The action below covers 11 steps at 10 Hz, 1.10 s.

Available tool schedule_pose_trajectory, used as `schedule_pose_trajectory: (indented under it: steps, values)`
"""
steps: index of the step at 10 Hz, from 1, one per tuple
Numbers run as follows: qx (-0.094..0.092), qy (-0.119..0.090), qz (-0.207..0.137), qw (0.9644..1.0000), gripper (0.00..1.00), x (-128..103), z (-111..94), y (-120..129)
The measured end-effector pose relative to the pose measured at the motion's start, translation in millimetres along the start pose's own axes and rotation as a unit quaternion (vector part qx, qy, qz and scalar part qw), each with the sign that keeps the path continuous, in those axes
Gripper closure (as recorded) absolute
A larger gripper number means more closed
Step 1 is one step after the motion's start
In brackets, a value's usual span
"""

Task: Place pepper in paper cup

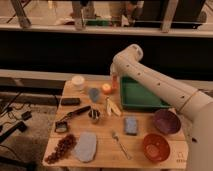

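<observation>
Dark windows and a railing back a wooden table crowded with odds and ends. A white arm arcs in from the right with its elbow high. The gripper hangs over the far middle of the table, just left of the green tray and just right of the round orange fruit. Its fingers are pinched narrow, and a red-orange sliver, the pepper, shows right at their tip, apparently clamped. The paper cup stands upright at the far left, well apart from the gripper. A banana lies nearer, mid-table.
</observation>
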Motion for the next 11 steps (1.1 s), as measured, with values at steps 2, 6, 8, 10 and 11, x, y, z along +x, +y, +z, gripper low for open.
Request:
schedule_pose_trajectory:
  steps: [2, 6, 8, 10, 11]
  values:
    - [0.014, 0.002, -0.004, 0.9999, 0.96, 10.3, 6.2, -19.7]
    - [0.026, -0.001, -0.018, 0.9995, 0.96, 18.7, 9.1, -38.0]
    - [0.025, -0.001, -0.017, 0.9995, 0.96, 18.8, 8.7, -34.8]
    - [0.026, -0.002, -0.019, 0.9995, 0.96, 18.0, 9.5, -38.2]
    - [0.026, -0.002, -0.018, 0.9995, 0.96, 18.2, 9.2, -37.1]
